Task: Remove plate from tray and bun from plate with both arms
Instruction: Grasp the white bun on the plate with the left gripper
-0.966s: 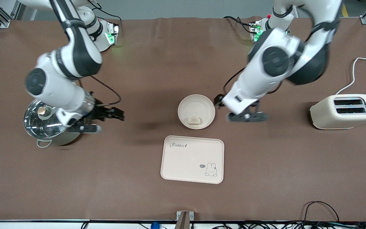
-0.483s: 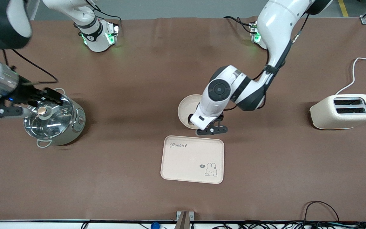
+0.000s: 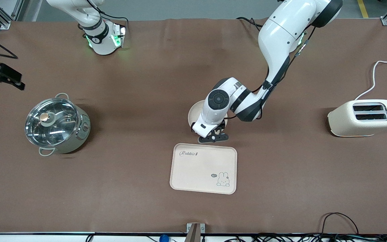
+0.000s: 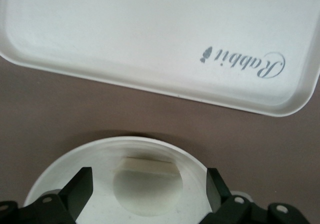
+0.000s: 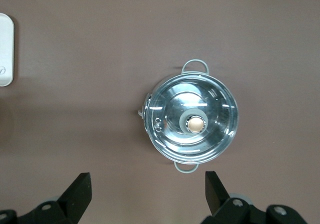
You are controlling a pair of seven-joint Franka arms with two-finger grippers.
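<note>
The round cream plate point(image 3: 191, 116) lies mid-table, just farther from the front camera than the tray, and the left arm covers most of it. In the left wrist view the plate point(image 4: 55, 176) holds the pale bun point(image 4: 147, 196). My left gripper point(image 3: 211, 130) is low over the plate, open, above the bun point(image 4: 148, 190), not yet around it. The bun is hidden in the front view. My right gripper point(image 3: 2, 77) is up in the air over the right arm's end of the table, open and empty point(image 5: 147, 194).
The rectangular cream tray with the rabbit drawing point(image 3: 203, 168) lies beside the plate, nearer the front camera, and shows in the left wrist view point(image 4: 150, 34). A lidded steel pot point(image 3: 56, 125) stands toward the right arm's end point(image 5: 192, 119). A cream toaster point(image 3: 363, 117) stands toward the left arm's end.
The left arm swung in over the plate and lowered its open gripper toward the bun. The right arm drew away from the pot, out toward the table's end and higher.
</note>
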